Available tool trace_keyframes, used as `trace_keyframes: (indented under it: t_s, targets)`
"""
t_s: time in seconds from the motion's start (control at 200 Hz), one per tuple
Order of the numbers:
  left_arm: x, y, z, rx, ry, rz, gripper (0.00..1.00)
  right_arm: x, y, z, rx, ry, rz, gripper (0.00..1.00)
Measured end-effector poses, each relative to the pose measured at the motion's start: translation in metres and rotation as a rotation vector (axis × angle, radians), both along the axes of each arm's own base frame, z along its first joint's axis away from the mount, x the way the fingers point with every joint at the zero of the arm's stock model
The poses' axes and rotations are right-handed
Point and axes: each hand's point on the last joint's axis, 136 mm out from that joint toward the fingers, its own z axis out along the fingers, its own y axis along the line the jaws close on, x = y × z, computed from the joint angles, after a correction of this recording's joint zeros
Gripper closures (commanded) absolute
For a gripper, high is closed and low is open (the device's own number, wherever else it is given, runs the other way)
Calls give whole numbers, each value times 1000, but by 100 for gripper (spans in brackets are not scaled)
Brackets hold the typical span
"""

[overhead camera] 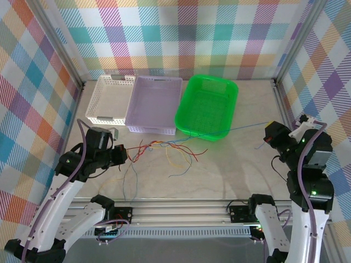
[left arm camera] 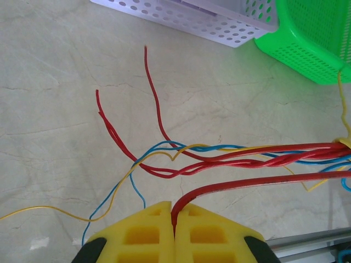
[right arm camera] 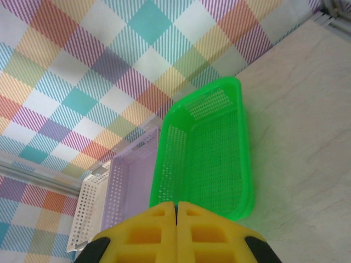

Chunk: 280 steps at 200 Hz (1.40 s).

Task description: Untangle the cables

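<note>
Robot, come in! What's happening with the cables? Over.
Left gripper shut on red cable. Right gripper shut, blue cable stretched toward it. Cables tangled by green basket.

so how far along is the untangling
Nothing looks finished: the cables cross in one knot in front of the green basket. In hand: the left gripper is shut on a red cable, and a blue cable stretches toward the shut right gripper. Separating every strand is left.

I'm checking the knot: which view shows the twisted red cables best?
The left wrist view: the red cables run close up, their twist plain, one pinched in the left pincer. The top external view shows them as small thin lines.
</note>
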Motion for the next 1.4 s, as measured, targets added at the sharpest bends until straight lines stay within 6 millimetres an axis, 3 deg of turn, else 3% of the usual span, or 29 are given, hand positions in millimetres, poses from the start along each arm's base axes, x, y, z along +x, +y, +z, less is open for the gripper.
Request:
trace_keyframes:
  t_s: [0.18, 0.325, 0.415, 0.505, 0.605, 0.655, 0.715, 0.78, 0.905, 1.01, 1.14, 1.31, 1.4]
  targets:
    - [2, -4, 0, -14, 6, -14, 100, -3, 2, 11, -24, -14, 14, 100]
    - [8, -17, 8, -79, -20, -43, 100, 10, 0, 1, -37, 37, 13, 100]
    - [14, -29, 14, -138, -33, -68, 100, 22, 12, -6, -17, 78, 88, 100]
    - [24, -45, 20, -205, -40, -94, 100, 41, 35, -17, 44, 116, 229, 82]
    - [35, -66, 21, -235, -27, -133, 100, 58, 60, -39, 131, 160, 376, 50]
    - [40, -79, 24, -247, -23, -162, 100, 61, 69, -52, 163, 183, 434, 42]
    - [44, -95, 30, -262, -25, -199, 100, 58, 78, -59, 192, 190, 493, 36]
    - [48, -113, 41, -275, -35, -238, 100, 51, 89, -53, 188, 152, 559, 31]
    - [52, -152, 74, -311, -89, -328, 100, 24, 125, -27, 134, 16, 749, 29]
    - [53, -181, 99, -345, -128, -386, 100, -2, 161, -27, 82, -39, 927, 29]
    - [51, -205, 119, -371, -150, -436, 100, -17, 196, -67, -3, 2, 1059, 29]
    - [52, -213, 127, -380, -156, -443, 100, -14, 214, -139, -141, 138, 1078, 29]
    - [50, -215, 128, -389, -151, -441, 100, -15, 219, -162, -218, 172, 1073, 29]
